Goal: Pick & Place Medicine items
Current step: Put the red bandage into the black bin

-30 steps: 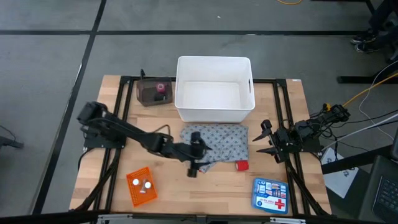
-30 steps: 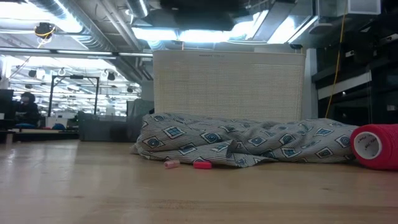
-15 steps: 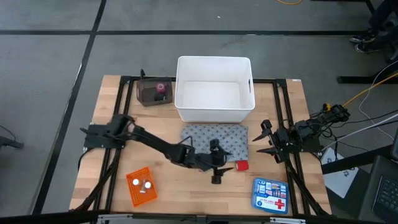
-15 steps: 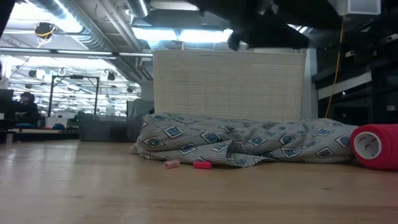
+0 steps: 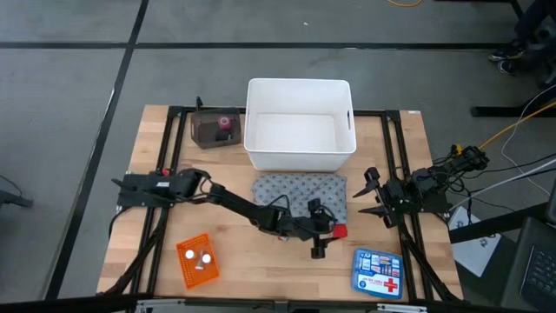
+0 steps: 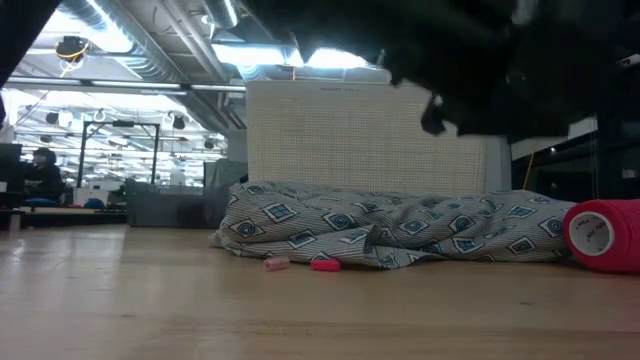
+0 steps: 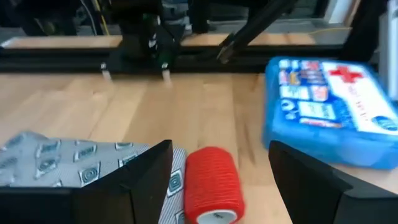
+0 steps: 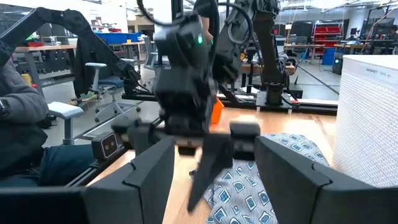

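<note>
Here the left gripper (image 5: 322, 231) hung with its fingers spread wide and empty over the red roll (image 5: 338, 231), which lay on the tabletop (image 5: 261, 261) toward the front edge, touching the grey patterned cloth (image 5: 300, 189) in front of the white bin (image 5: 300, 126). The right gripper (image 5: 369, 196) waited near the right edge, fingers apart and holding nothing. Three white tablets (image 5: 198, 257) sat on an orange tray (image 5: 195, 260) at the front left corner.

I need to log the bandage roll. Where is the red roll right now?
In the high view the red roll lies on the table's right half, touching the grey patterned cloth at its front right corner, behind the blue first-aid kit, with the open left gripper around it.
</note>
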`<state>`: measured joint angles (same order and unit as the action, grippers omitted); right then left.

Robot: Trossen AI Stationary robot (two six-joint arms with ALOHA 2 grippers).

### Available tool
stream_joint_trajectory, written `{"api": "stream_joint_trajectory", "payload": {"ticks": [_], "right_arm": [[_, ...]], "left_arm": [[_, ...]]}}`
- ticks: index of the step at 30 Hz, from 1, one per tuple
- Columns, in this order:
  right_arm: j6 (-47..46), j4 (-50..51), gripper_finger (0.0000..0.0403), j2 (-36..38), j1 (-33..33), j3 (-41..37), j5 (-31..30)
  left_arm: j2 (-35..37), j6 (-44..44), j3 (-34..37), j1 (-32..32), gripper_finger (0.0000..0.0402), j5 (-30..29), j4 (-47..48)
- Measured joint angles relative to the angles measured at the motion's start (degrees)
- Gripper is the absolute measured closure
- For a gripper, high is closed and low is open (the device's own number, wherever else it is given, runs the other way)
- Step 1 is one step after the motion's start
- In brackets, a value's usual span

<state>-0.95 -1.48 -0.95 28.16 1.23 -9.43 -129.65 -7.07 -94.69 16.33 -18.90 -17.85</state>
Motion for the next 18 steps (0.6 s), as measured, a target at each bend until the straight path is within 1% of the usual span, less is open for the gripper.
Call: {"api": "stream_joint_trajectory", "payload": {"ticks": [2, 7, 18], "right_arm": [[0.00, 0.01, 0.0179, 0.02, 0.00, 0.00, 0.00], [0.00, 0.02, 0.0179, 0.01, 0.00, 0.00, -0.02], [0.00, 0.00, 0.0179, 0.00, 0.00, 0.00, -0.17]], "left_arm": [[-1.65, -0.62, -1.08, -0.35, 0.0139, 0.30, 0.28], [-3.86, -2.84, -2.49, -1.13, 0.0139, 3.61, -0.19], [-4.40, -4.29, -2.42, -1.40, 0.0130, 3.57, 0.80]]}}
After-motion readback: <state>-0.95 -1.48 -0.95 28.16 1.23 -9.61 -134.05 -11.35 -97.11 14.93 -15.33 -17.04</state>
